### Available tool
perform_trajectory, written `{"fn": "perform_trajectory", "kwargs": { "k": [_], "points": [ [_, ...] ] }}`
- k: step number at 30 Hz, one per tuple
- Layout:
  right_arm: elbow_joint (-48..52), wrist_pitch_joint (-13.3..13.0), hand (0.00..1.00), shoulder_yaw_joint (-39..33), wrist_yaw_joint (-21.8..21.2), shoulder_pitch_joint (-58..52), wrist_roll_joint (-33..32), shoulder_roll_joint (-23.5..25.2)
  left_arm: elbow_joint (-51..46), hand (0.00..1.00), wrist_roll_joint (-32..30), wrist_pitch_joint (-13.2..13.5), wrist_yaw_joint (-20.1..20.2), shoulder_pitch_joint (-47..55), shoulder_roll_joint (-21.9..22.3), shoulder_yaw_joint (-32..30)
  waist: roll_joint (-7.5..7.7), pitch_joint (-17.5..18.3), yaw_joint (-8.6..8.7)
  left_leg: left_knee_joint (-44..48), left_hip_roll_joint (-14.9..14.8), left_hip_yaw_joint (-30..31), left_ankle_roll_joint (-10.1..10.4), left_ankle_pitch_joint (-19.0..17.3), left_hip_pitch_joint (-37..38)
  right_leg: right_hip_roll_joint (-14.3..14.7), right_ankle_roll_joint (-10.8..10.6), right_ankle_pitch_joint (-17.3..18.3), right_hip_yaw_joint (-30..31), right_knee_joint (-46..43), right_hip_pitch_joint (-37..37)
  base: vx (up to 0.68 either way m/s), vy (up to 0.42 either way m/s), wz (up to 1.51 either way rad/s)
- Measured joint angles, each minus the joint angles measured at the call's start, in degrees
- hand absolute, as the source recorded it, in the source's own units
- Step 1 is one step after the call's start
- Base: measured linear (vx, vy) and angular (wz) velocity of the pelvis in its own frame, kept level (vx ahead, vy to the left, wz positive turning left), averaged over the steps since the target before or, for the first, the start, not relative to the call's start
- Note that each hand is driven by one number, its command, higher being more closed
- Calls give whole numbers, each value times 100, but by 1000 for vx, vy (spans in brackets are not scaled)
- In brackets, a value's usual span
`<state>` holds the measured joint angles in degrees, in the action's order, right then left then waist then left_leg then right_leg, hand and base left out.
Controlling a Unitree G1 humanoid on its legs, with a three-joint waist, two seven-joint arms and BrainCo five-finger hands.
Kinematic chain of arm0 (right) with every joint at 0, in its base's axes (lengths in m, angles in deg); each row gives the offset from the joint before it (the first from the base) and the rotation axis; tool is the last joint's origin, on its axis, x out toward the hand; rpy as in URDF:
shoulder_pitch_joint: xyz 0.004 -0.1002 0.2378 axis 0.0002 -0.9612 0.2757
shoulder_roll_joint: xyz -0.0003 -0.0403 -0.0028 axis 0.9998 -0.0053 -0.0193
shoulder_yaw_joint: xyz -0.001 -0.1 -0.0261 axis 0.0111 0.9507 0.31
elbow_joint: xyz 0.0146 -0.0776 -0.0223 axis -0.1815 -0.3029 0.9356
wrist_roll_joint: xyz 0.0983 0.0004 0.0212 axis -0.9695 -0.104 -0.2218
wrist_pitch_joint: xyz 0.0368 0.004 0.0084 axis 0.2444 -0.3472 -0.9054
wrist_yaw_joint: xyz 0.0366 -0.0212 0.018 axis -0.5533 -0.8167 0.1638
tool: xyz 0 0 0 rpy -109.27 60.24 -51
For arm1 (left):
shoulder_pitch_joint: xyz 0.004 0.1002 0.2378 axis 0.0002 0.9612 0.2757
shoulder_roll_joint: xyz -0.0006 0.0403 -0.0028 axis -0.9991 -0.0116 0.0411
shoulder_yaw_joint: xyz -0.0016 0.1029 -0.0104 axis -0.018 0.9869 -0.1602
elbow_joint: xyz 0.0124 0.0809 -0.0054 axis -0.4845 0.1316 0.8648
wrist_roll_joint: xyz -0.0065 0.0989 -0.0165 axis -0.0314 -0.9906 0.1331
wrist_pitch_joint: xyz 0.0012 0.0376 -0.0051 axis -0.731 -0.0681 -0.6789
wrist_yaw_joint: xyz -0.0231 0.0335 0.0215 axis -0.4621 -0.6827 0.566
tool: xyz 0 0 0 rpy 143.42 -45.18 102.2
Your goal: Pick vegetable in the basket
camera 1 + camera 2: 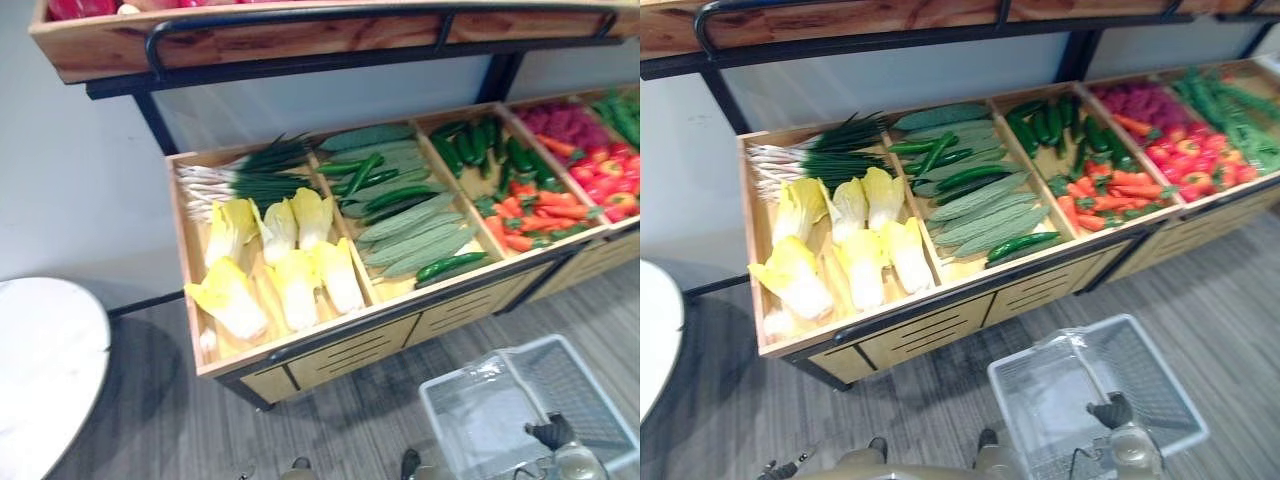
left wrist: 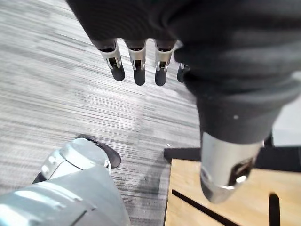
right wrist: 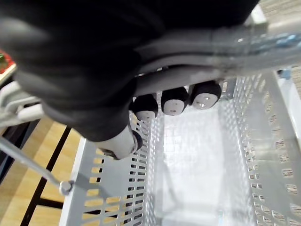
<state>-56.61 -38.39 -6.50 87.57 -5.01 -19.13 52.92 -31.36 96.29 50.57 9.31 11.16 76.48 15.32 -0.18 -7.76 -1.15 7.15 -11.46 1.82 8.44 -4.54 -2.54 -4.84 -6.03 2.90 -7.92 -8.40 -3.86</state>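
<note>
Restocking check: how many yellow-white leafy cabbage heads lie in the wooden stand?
6 yellow-white cabbage heads, all in the wooden stand's leftmost compartment: three behind, nearer the green spring onions, three in front. Others may be hidden.

- Grey wood-grain plank floor [image 1: 350, 420], streaked lighter and darker, boards running slantwise across the eye views.
- Plain pale wall [image 1: 70, 170] behind the furniture, evenly lit.
- Long display stand [image 1: 345, 352] of light timber against that wall. Tilted tray top split into side-by-side compartments, front panels cut with dark horizontal slots, black rail along the front edge.
- Black metal frame [image 1: 155, 120] with slanted uprights, rising from behind the stand.
- Upper wooden shelf [image 1: 260, 42] carried on the frame, darker-stained, fronted by a black rail of its own.
- Round white table [image 1: 45, 360] at far left, near the stand's end but apart from it, with a dark shadow on the floor beside it.
</note>
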Motion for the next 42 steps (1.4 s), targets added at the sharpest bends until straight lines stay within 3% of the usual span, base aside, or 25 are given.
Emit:
{"fn": "perform_trajectory", "kwargs": {
  "k": [3, 7, 11, 16, 19, 21, 26, 35, 42],
  "points": [
    [-39, 66, 100, -30, 6, -25, -113, 8, 262, 0, 222, -42, 23, 21, 95, -78, -23, 5, -43, -195, -165, -136, 88, 269, 80, 160, 206, 191, -263, -181, 44, 61, -223, 40],
    [-366, 67, 100, -342, 186, -30, -193, 213, 331, 0, 215, 23, 29, 3, 150, -78, 65, -60, -42, -203, -79, -235, -72, 627, 45, 25, 246, 440, -726, -282, 238, -73, -85, 64],
    [-632, 59, 100, -555, 296, -153, -215, 260, 327, 0, 206, 241, -49, -49, 161, -80, -85, -65, -40, -459, 52, -648, -287, 677, 60, -141, 208, 467, -979, -313, 294, -97, 45, 44],
    [-647, 46, 100, -649, 336, -355, -220, 281, -437, 0, 201, 845, -798, -130, 145, -86, -244, -33, -2, -903, 285, -786, -364, 697, 72, -292, 11, 338, -803, -65, 270, -68, 91, 9],
    [-646, 47, 100, -639, 403, -388, -223, 348, -1469, 0, 77, 1409, -1579, -287, 144, -131, -265, -20, 16, -1003, 379, -906, -419, 737, 76, -343, -32, 309, -700, -33, 205, 26, 64, -6],
    [-632, 48, 100, -626, 457, -459, -228, 455, -2369, 0, -358, 1748, -2056, -333, 135, -141, -258, 8, 22, -1003, 410, -922, -417, 738, 75, -343, -34, 308, -593, 33, 225, 61, 50, -11],
    [-620, 53, 100, -509, 452, -647, -336, 549, -3134, 0, -805, 2151, -2299, -481, -109, -170, -217, 128, 101, -1033, 443, -958, -371, 812, 263, -355, -63, 203, -479, 50, 324, 127, 11, -6],
    [-590, 42, 100, 22, 397, -511, -331, 542, -3222, 0, -812, 2196, -2212, -1013, -764, -218, -108, 137, 236, -1208, 362, -1257, -339, 817, 516, -189, -33, 139, -237, 247, 413, 104, -14, -16],
    [-559, -116, 100, 304, 376, -496, -331, 517, -3200, 0, -804, 1991, -1780, -1599, -1081, 430, -53, 115, 268, -1214, 367, -1527, -338, 809, 510, -171, -48, -85, -53, 546, 384, -31, 23, -19]
  ]
}}
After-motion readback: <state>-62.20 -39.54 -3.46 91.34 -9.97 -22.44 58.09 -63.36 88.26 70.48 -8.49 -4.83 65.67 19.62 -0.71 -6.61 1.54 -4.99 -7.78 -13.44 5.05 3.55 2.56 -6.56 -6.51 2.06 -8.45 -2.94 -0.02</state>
